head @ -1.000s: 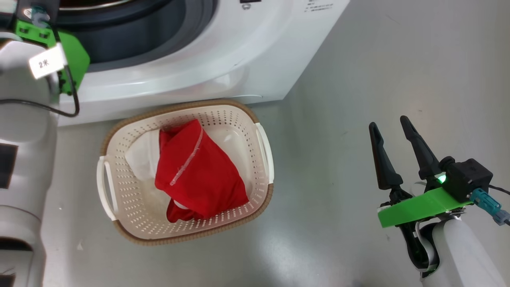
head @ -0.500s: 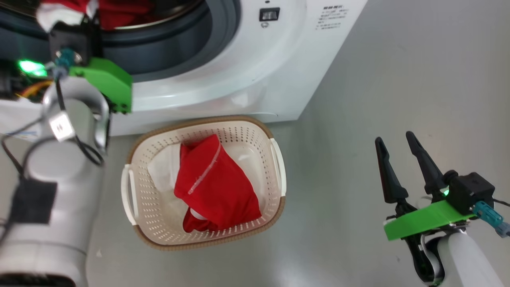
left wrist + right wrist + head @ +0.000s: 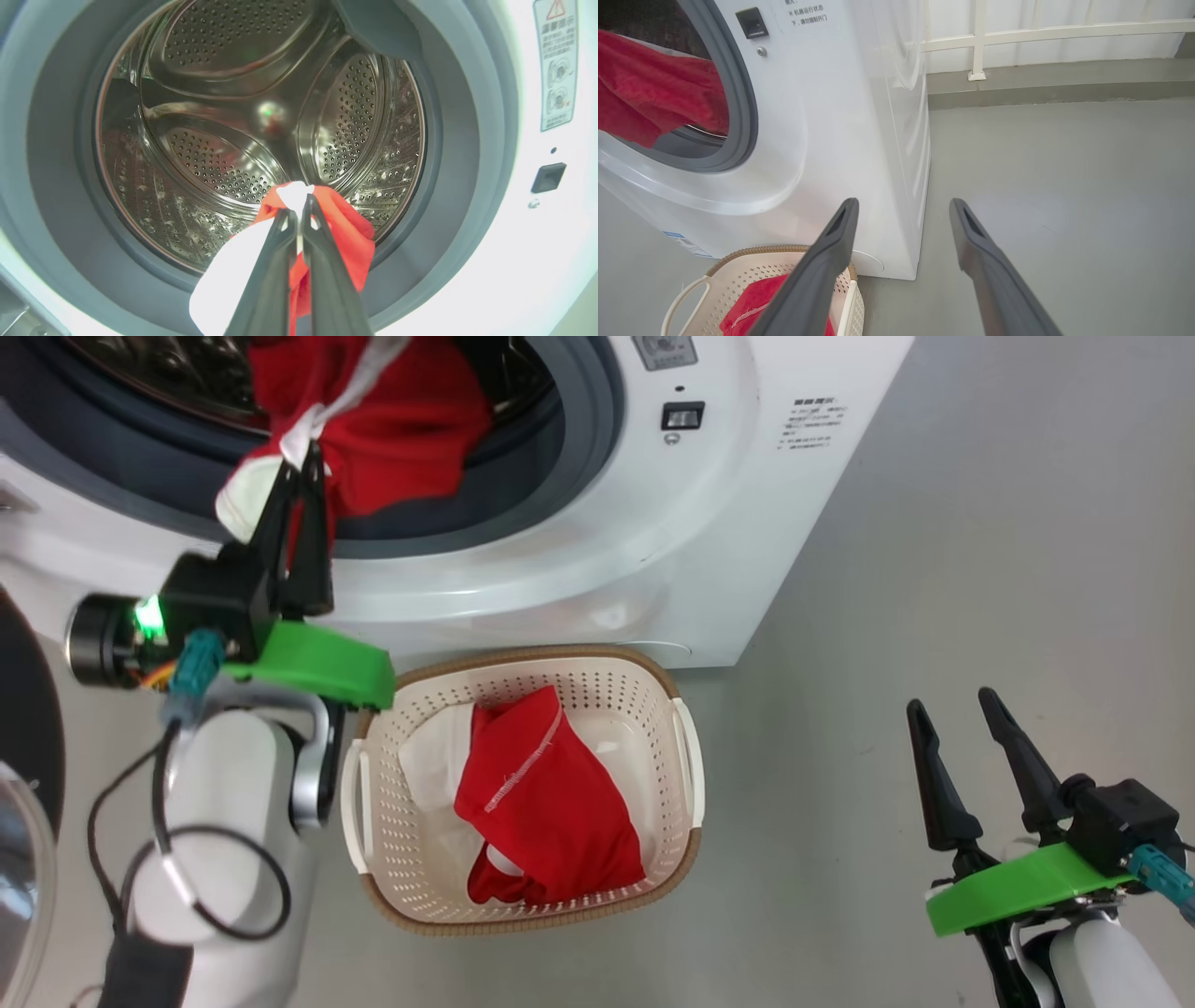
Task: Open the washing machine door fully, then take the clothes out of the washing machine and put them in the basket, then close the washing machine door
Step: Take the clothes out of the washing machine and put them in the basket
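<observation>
Since a second ago my left gripper (image 3: 303, 462) has drawn back out of the drum (image 3: 210, 116); my head has also lifted toward the washing machine (image 3: 728, 523), shifting the whole head view. Its closed fingers pinch a red-and-white garment (image 3: 392, 420), whose bulk trails over the grey door seal (image 3: 583, 448). Another red garment (image 3: 551, 803) lies in the basket (image 3: 523, 658), which stands on the floor just before the machine, below the held load. My right gripper (image 3: 951, 702) hangs spread and empty, well apart to the right. The washing machine door (image 3: 28, 728) stands open at my left. Judged stage: carrying this garment to the basket; the drum behind looks bare, so closing the door should follow.
</observation>
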